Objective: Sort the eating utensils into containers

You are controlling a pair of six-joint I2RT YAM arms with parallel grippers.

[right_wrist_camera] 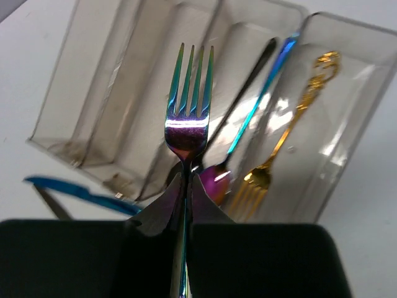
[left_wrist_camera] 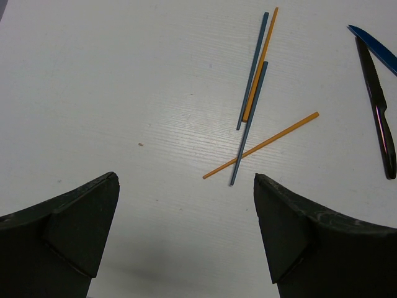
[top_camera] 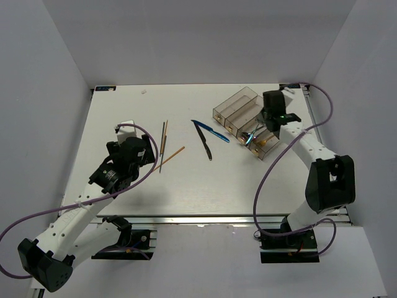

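White table, right end effector clamped on iridescent fork by containers, left end effector wide open, empty

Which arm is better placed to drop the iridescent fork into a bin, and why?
Right. The right gripper is shut on the fork and sits over the bins. The left gripper hangs open above the chopsticks, far from the bins.

Glossy iridescent metal fork
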